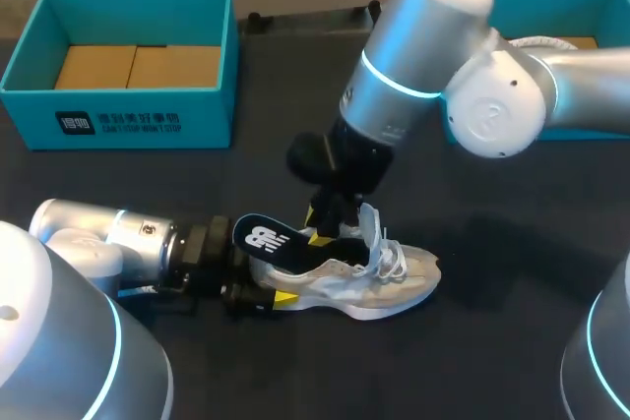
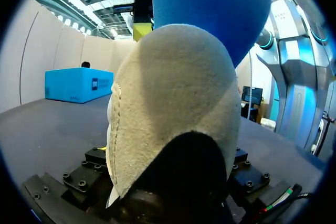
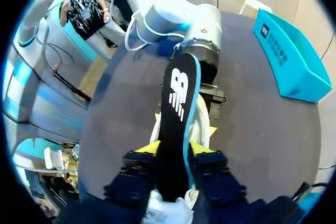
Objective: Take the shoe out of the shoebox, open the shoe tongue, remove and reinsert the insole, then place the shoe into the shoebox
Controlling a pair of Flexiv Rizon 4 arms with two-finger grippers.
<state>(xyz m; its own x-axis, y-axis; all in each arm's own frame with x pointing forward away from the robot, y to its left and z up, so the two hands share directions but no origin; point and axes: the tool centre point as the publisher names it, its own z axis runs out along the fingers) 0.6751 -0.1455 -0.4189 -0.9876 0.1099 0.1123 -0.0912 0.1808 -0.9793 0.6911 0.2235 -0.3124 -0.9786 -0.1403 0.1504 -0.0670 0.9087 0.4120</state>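
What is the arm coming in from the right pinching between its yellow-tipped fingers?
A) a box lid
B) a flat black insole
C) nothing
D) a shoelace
B: the right wrist view shows the flat black blue-edged insole clamped between the fingers of the right gripper, above the white and grey sneaker.

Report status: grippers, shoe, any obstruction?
Left gripper shut on shoe heel. Right gripper shut on insole, partly out of shoe. Boxes stand apart behind.
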